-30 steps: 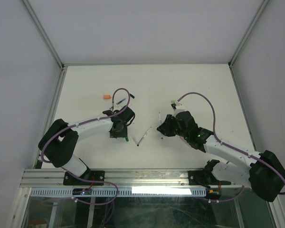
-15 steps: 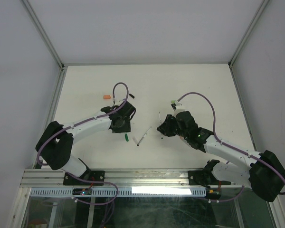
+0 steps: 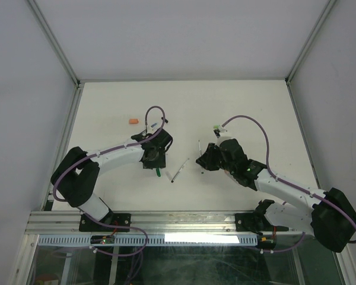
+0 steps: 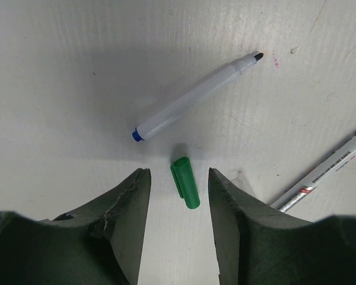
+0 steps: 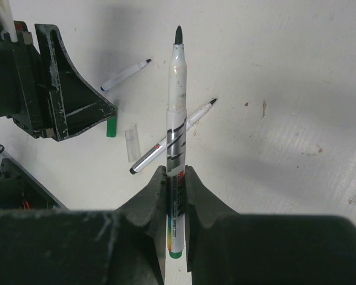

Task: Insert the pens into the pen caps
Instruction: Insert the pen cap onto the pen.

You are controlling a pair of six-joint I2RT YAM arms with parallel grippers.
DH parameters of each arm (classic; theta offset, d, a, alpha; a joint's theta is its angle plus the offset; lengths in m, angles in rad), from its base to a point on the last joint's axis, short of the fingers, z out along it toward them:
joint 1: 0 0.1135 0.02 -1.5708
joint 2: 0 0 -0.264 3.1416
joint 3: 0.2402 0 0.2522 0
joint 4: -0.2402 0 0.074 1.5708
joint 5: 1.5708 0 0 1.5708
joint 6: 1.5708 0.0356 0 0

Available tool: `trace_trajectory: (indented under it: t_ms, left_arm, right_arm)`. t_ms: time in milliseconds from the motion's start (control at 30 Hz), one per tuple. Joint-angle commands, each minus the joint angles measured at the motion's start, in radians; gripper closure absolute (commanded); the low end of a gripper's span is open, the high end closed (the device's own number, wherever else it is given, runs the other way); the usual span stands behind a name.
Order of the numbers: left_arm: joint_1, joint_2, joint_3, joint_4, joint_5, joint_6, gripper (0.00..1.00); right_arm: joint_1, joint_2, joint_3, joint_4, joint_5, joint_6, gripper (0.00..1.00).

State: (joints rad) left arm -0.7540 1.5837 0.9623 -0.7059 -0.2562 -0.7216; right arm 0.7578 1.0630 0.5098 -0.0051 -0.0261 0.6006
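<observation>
A dark green pen cap [image 4: 185, 182] lies flat on the table, just ahead of and between the fingertips of my left gripper [image 4: 178, 173], which is open and touches nothing. The top view shows that cap [image 3: 158, 173] beside the left gripper [image 3: 153, 157]. My right gripper [image 5: 176, 172] is shut on a white pen [image 5: 177, 101] with a green end, its dark tip pointing away. In the top view this pen [image 3: 199, 148] sticks out of the right gripper [image 3: 203, 159].
A white pen with a blue end [image 4: 196, 95] lies beyond the green cap. A slim silver pen [image 3: 178, 170] lies between the grippers, with a clear cap [image 5: 132, 141] beside it. An orange cap [image 3: 132, 122] lies at the back left.
My left gripper has shifted slightly right and now stands over the green cap, its jaws a little wider. The right arm and its pen have not moved.
</observation>
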Motion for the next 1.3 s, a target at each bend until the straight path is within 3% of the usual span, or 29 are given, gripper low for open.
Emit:
trace_trajectory:
  t_ms: [0,567,1267]
  left_arm:
    - [-0.016,0.010,-0.008,0.036,0.012,-0.016,0.56]
    - [-0.074,0.091,0.005,0.009,0.001,-0.016,0.59]
    - [-0.065,0.169,-0.007,-0.003,-0.038,0.082,0.84]
  right_arm:
    - [-0.003,-0.029,-0.004,0.032,0.014,-0.003,1.00]
    - [-0.025,-0.035,-0.018,0.038,0.014,0.001,1.00]
    - [-0.031,-0.058,-0.023,0.022,0.020,-0.004,1.00]
